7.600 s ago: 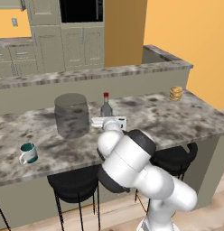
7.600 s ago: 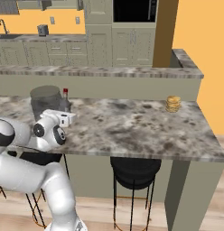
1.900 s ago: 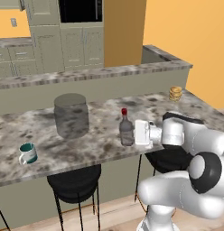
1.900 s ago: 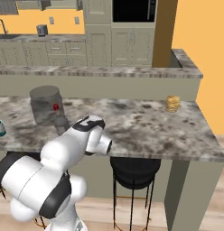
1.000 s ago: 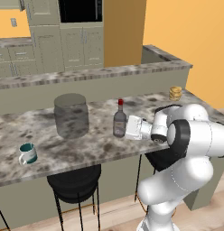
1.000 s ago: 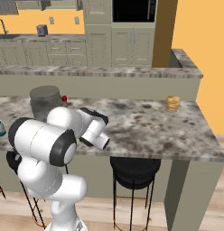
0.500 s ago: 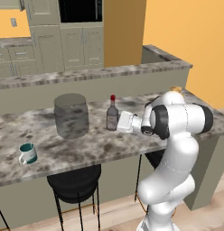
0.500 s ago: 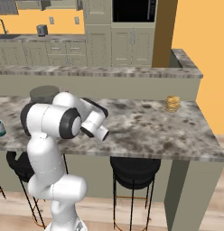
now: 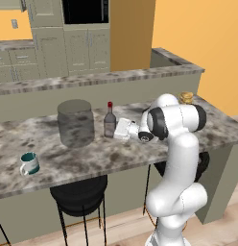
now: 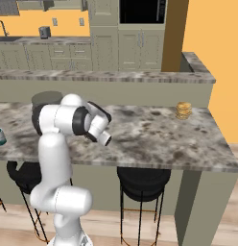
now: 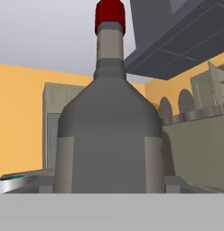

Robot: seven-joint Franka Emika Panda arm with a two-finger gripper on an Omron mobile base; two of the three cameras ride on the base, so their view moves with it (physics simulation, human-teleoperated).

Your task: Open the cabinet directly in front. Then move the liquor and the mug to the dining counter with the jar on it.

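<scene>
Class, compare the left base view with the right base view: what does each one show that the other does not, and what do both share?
Left base view alone: the liquor upright with the pincer at its side, and the whole mug.
Right base view alone: the far kitchen worktop with its tap and small appliance.
Both: the dining counter, the jar, the small stacked object and the black stools.

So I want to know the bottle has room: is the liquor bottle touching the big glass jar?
Apart. The left base view shows a strip of counter between the liquor bottle and the jar to its left.
</scene>
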